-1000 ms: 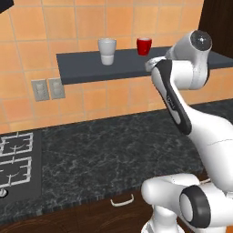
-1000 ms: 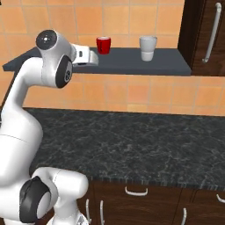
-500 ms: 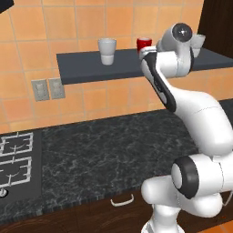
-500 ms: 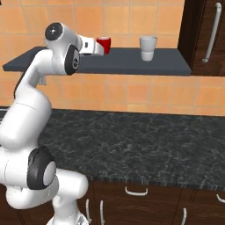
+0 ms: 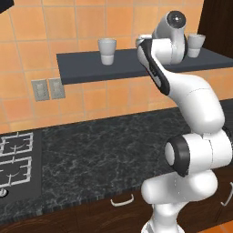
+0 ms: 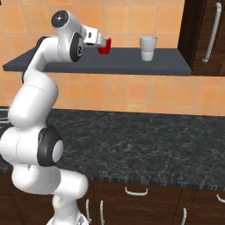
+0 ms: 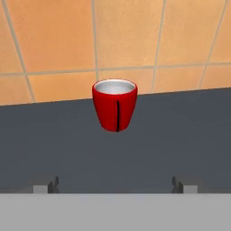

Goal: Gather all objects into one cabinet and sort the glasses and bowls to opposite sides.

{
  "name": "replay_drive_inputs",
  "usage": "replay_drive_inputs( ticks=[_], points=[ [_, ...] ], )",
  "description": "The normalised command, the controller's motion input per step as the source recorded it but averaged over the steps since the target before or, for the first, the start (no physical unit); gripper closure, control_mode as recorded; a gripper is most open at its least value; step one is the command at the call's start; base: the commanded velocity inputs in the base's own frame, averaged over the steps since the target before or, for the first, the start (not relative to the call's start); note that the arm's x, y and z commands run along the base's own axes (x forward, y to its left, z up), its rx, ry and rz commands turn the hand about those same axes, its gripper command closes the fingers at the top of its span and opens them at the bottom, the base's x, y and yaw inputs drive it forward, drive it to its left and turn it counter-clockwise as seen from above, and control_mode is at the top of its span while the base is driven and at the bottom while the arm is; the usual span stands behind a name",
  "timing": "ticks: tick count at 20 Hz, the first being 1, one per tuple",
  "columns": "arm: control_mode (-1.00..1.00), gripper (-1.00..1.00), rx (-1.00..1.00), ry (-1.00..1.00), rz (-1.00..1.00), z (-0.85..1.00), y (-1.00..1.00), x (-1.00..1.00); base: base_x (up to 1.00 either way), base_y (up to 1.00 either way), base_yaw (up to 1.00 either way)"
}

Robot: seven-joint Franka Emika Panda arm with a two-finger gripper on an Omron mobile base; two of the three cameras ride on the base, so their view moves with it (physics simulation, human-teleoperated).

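Reaching across the long dark grey ledge [image 6: 123, 66], the white arm [image 5: 191, 100] sets its gripper [image 7: 115, 184] level with the shelf, jaws spread wide and empty, the two dark tips at 7 and 5 o'clock in the hand view. At the ledge's far end hangs the dark brown cabinet [image 6: 195, 30], its tall door bearing a long silver bar handle [image 6: 212, 33]; in the right base view it sits at 3 o'clock from the hand.

The white tumbler [image 6: 148, 48] stands upright on the ledge, between the hand and the cabinet in that view. Smallest is the small red cup [image 7: 115, 104], upright near the tiled wall, dead ahead at 12 o'clock in the hand view and centred between the tips, not yet touched.

The red cup looks rigid, light and glossy, so likely slippery and easy to tip with a nudge. Its walls taper towards the base; a pinch across the upper body, just below the rim, seems soundest. The tips need to advance further before closing.
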Motion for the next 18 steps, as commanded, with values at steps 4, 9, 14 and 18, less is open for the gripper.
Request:
replay_drive_inputs(
  ticks=[4,9,14,18],
  points=[
    [-1.00,-1.00,0.00,-0.10,0.00,-0.29,-0.12,0.38,0.00,0.00,0.00],
    [-1.00,-1.00,0.00,-0.07,0.00,0.00,0.00,0.33,0.00,0.00,0.00],
    [-1.00,-1.00,0.00,-0.01,0.00,0.00,-0.05,0.41,0.00,0.00,0.00],
    [-1.00,-1.00,0.00,0.00,0.00,0.00,-0.19,0.42,0.00,0.00,0.00]
  ],
)
